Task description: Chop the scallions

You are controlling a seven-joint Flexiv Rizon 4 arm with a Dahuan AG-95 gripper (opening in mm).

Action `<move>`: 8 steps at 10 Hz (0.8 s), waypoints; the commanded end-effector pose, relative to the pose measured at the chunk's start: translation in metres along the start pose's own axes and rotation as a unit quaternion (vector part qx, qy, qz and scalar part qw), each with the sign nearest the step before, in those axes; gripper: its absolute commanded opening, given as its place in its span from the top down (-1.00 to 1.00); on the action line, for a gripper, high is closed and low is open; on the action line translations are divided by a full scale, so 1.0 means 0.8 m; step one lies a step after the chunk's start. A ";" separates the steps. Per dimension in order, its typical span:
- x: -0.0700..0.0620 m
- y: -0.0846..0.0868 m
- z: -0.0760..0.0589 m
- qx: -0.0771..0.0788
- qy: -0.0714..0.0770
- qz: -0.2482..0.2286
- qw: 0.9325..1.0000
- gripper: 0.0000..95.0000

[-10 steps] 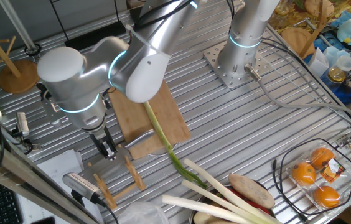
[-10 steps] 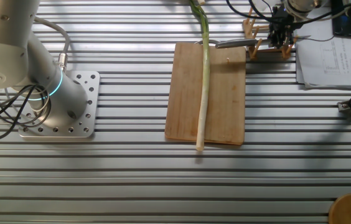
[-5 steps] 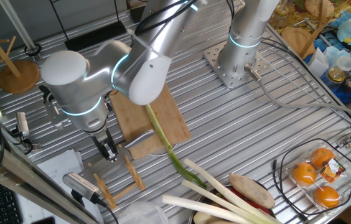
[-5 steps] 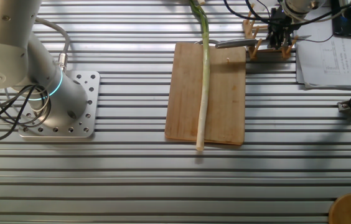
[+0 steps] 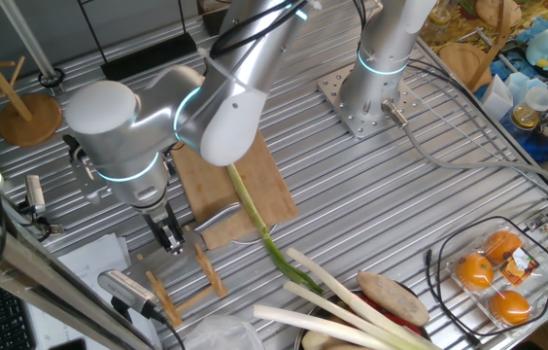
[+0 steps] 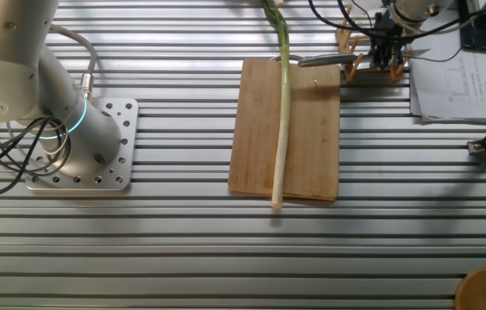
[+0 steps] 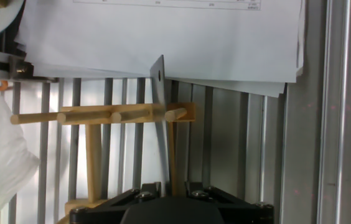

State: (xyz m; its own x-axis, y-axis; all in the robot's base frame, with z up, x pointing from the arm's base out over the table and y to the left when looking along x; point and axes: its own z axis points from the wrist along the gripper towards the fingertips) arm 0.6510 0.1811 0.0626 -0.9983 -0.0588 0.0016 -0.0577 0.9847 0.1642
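Robot at the knife rack [image 7: 101, 118] before any cut, with the cutting board [image 6: 308, 138] as landmark. The scallion [image 6: 282, 120] lies whole along the middle of the board, its pale end overhanging one short edge and its green leaf running off the opposite edge. Just off that leaf-end edge, a wooden rack on the bench [image 6: 183, 250] carries a knife [image 7: 160, 124]. The gripper [image 7: 172, 185] sits over the rack, its fingers [image 5: 171, 233] set narrowly to either side of the blade's back end; whether they already clamp it cannot be told. Risks, as a judgement: a thin blade caught off-centre could twist or slip on lifting; it could snag the rack's pegs and drag the rack; the unsecured stalk could roll under a first cut.
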 end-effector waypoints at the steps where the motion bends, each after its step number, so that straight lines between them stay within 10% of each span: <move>1: 0.000 0.000 0.000 0.000 -0.001 0.000 1.000 0.60; 8: -0.002 -0.002 0.005 -0.013 -0.004 0.004 1.000 1.00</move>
State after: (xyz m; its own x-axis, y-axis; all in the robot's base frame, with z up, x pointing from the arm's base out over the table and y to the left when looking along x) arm 0.6525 0.1809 0.0596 -0.9988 -0.0482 -0.0038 -0.0480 0.9808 0.1891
